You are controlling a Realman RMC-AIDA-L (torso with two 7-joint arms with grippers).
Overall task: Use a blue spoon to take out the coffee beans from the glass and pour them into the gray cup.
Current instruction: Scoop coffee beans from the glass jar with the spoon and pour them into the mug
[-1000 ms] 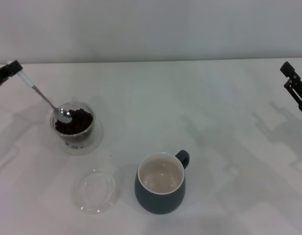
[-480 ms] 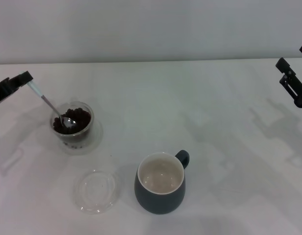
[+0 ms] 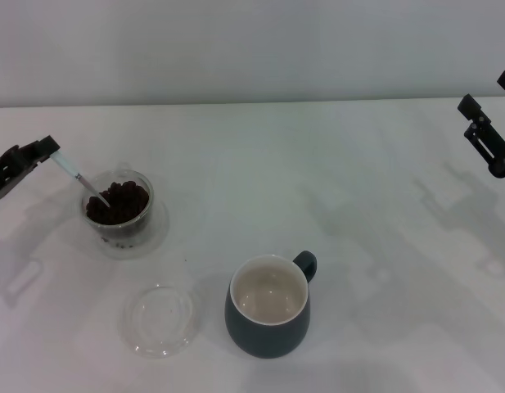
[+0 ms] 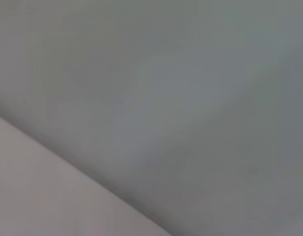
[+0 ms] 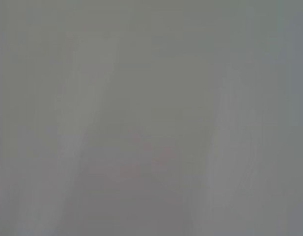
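Note:
In the head view the clear glass [image 3: 121,214] stands at the left on its glass saucer base and holds dark coffee beans [image 3: 119,201]. My left gripper [image 3: 46,148] at the far left edge is shut on the pale blue handle of the blue spoon [image 3: 76,174]. The spoon slants down into the glass and its bowl is buried among the beans. The gray cup [image 3: 268,315], cream inside and empty, stands at the front centre with its handle toward the back right. My right gripper [image 3: 485,135] hangs idle at the far right edge. Both wrist views show only grey blur.
A shallow flat clear glass dish [image 3: 160,319] lies in front of the glass, left of the gray cup. The white table [image 3: 358,205] ends at a pale wall along the back.
My left gripper has lowered the spoon, so its bowl has gone from resting on top of the beans to sunk into them. The right gripper has shifted slightly.

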